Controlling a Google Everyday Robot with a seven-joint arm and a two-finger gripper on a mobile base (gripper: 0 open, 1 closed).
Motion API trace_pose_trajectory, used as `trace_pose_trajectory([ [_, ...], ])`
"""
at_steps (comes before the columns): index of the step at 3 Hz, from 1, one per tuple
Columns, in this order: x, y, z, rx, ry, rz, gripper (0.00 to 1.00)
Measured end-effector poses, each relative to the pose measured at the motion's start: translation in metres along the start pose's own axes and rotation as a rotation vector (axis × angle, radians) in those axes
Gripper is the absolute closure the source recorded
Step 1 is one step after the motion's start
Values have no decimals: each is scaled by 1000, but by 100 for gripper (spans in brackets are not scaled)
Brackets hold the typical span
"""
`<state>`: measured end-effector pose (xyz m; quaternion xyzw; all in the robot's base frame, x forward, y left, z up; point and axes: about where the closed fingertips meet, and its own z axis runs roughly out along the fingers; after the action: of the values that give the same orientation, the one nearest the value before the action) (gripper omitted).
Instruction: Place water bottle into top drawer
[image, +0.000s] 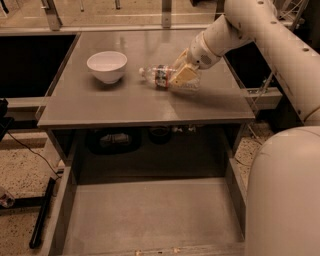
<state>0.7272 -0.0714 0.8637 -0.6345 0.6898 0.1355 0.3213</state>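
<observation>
The table (125, 107) stands over the open drawer (150, 215), which is pulled out below its front edge. A bowl (106, 66) sits toward the back left corner. The end effector (184, 76) appears clamped on the bottle (160, 76), which lies on its side right of the bowl. Held near its base, the bottle could tilt or slip when lifted, or clip the table's front edge on the way down.

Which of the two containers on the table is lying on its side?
The water bottle, cap toward the upright white bowl; the gripper is at its other end.
</observation>
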Motion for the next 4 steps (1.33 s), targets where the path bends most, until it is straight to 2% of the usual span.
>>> trace_pose_trajectory([
  [1,0,1,-2,3,0,0,100],
  [2,4,14,-25,35,-12,-10,100],
  [4,30,77,-93,142,-51,-31,100],
])
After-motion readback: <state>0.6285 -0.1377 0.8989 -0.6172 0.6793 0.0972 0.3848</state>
